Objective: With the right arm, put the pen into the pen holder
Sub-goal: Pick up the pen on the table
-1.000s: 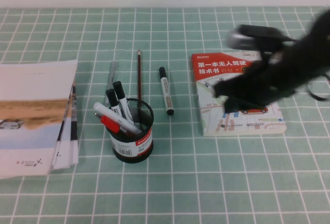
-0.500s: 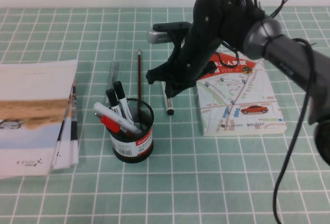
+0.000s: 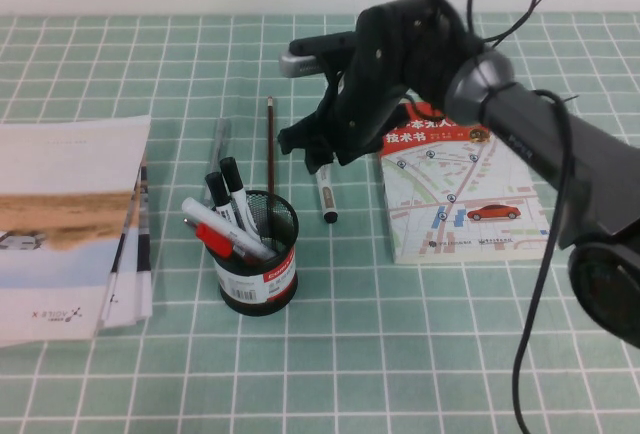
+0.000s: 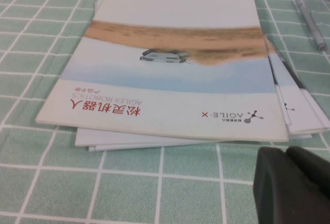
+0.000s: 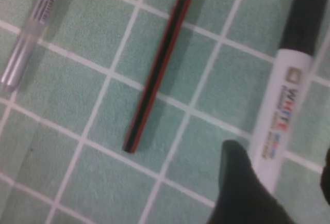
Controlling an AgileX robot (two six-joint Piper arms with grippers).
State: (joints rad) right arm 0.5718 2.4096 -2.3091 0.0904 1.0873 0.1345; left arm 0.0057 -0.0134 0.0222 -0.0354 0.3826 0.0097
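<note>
While the left gripper (image 4: 291,185), fingers unclear, waits by the counter's left edge, the right gripper (image 5: 289,182), fingers apart, straddles the light, hard, smooth pen (image 5: 281,115) mid-counter, best pinched mid-barrel.

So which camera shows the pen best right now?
Right wrist view: the pen fills it, print readable, lying between the right gripper's open jaws. High view shows only its lower half. Left wrist view misses it; left gripper parked.

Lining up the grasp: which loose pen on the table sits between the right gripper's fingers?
The pen, white barrel with black cap. The right gripper straddles it, open; the dark-red pencil and clear pen lie aside. The left gripper is parked.
</note>
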